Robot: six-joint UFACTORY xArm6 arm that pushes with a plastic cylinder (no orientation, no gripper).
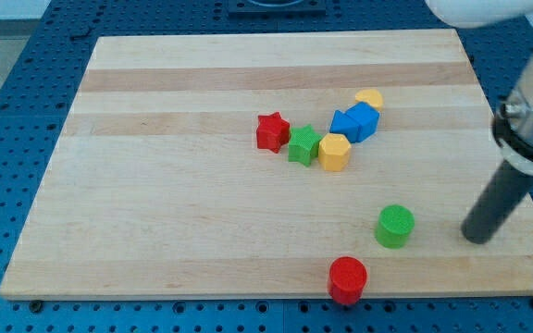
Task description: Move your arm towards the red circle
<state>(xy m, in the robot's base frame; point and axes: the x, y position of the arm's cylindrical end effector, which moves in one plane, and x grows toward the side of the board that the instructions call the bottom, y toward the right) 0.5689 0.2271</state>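
Red circle — lower centre-right of the frame, standing at the near edge of the wooden board, apart from every other block.

Green circle — just above and to the right of the red circle, not touching it.

My tip — lower right of the frame, resting on the board to the right of the green circle with bare wood between them; well apart from the red circle, which lies down and to the view's left. The rod is a plain dark stick with no jaws to part or close, and it touches no block.

Cluster, centre of the frame — yellow hexagon-like block, green star beside it on the left, red star further left.

Behind these, upper centre-right — two blue blocks pressed together, shapes unclear, and a yellow block partly hidden at their far side.
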